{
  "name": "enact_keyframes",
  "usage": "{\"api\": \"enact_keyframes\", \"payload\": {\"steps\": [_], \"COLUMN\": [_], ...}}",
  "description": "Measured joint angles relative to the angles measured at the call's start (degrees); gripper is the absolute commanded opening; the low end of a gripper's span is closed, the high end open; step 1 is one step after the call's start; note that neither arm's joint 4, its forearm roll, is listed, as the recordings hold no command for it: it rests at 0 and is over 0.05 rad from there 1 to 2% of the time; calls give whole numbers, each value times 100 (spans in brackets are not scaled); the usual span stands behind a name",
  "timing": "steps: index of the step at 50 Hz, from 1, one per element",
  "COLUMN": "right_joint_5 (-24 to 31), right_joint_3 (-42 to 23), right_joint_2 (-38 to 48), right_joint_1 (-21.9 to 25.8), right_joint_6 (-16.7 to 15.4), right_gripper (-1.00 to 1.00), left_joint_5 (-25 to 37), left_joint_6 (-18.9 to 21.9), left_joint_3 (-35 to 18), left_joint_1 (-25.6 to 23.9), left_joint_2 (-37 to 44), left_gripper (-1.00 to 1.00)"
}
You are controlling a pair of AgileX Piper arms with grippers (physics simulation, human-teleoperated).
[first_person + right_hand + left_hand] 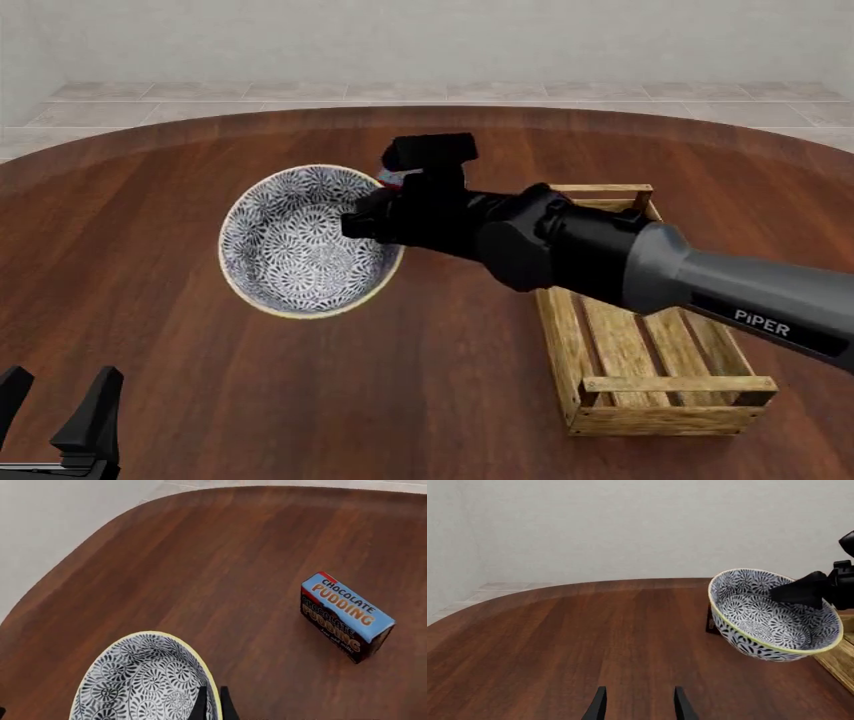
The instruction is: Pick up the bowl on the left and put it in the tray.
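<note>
Nearest the camera: left gripper (54,405) idle at the table's near edge, fingers spread apart, nothing between them. Well away from the bowl and out of this step.

Right gripper (363,222): fingers pinched together on the bowl (304,240), clamped on its rim at the side nearest the tray. Right wrist view shows the two fingertips (200,706) nearly closed with the cream rim between them. The bowl hangs off the gripper, tilted, mouth partly facing the camera. In the left wrist view it is clear of the table (560,640), so I judge it lifted, not resting.

Step in hand: carry phase. Pick looks done, placement not yet.

The tray (601,385) sits to the gripper's right and nearer the arm base than the bowl, running lengthwise toward the camera. The bowl is entirely outside it, off beyond its far-left corner.

Beyond the gripper, just past the bowl: the pudding box (344,616) on the table, mostly hidden by the wrist in the front view. Not a task item.

Next move, my read: swing right and back over the tray, level the bowl, lower, release. The bowl looks about as wide as the tray, so centre it across the slats. A rim pinch on a tilted bowl is a slip risk; go slow.
</note>
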Motion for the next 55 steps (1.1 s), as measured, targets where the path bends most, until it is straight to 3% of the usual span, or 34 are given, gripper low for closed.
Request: {"api": "enact_keyframes", "payload": {"steps": [36,55], "right_joint_5": [-262,-349], "right_joint_3": [824,1114], "right_joint_2": [-869,-1178], "right_joint_1": [-558,-884], "right_joint_6": [611,737], "right_gripper": [-100,-100], "left_joint_5": [0,0], "left_joint_6": [0,0], "left_joint_3": [0,0], "left_joint_1": [0,0], "left_joint_2": [0,0], "left_gripper": [100,100]}}
